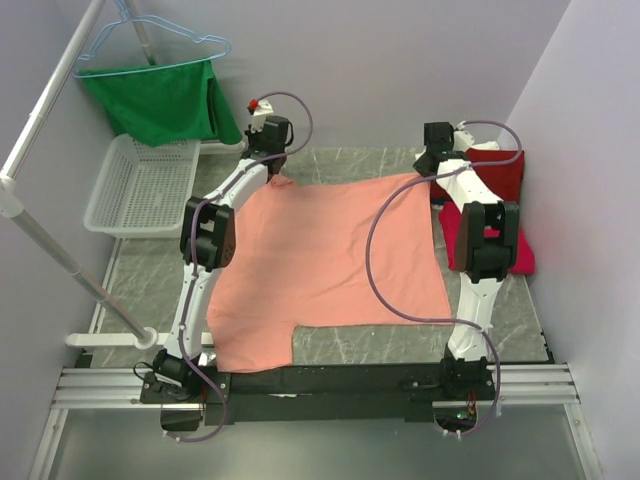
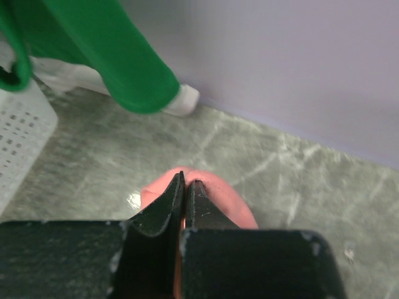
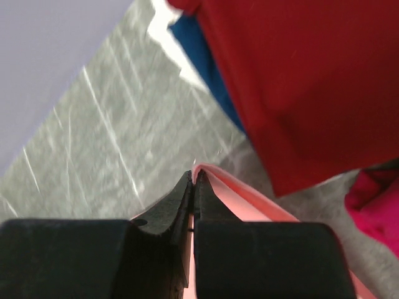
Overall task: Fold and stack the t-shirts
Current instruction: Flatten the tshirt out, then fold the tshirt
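Salmon-pink t-shirt (image 1: 330,260) lies spread flat across the middle of the table (image 1: 400,345), single layer as far as the overhead view shows, with no fold line visible. Left gripper (image 2: 189,180) is pinched closed on the far-left corner of this shirt; the wrist view shows pink cloth bulging out either side of the closed tips. Right gripper (image 3: 194,177) is likewise clamped on the far-right corner, with a pink hem running between the fingers. Both corners are lifted slightly off the table, and the rest of the cloth rests on it. Dark red t-shirt (image 1: 500,170) sits at the far right against the wall. Crimson-pink t-shirt (image 1: 525,258) lies nearer, partly hidden under the right arm; cannot tell whether either is properly folded. Judgement: first fold of the salmon shirt is in hand, none completed. A pile is seen at the far right, dark red on top of blue and white cloth. Remaining: fold this shirt, deal with the others, stack all
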`<state>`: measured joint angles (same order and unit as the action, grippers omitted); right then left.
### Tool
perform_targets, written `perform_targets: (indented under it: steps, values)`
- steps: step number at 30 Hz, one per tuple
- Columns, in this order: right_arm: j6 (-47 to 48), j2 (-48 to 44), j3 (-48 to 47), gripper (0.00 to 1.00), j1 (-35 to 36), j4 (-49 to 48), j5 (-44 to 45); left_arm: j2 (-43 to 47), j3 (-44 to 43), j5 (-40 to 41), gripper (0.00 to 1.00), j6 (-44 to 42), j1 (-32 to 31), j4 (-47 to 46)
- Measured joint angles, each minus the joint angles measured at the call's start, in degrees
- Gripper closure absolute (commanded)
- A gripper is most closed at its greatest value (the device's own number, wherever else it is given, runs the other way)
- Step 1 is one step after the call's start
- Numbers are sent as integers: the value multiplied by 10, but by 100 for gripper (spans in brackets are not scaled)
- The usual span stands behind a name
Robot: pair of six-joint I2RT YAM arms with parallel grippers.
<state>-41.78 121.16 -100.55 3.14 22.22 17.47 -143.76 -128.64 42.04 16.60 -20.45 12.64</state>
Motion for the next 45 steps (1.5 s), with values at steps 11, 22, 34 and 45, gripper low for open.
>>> perform_targets:
  steps: [11, 22, 34, 45]
  values:
    - [-26, 2, -6, 100, -24, 15, 29, -1, -8, 9, 90, 2, 18, -12]
    - [-40, 59, -46, 100, -45, 40, -3, -16, -15, -70, 99, 7, 18, -10]
    - [-48, 62, -52, 100, -56, 44, -45, -14, 22, -73, 99, 22, 18, -3]
    - [-38, 48, -39, 100, -64, 35, -78, 99, 99, -42, 99, 28, 18, 16]
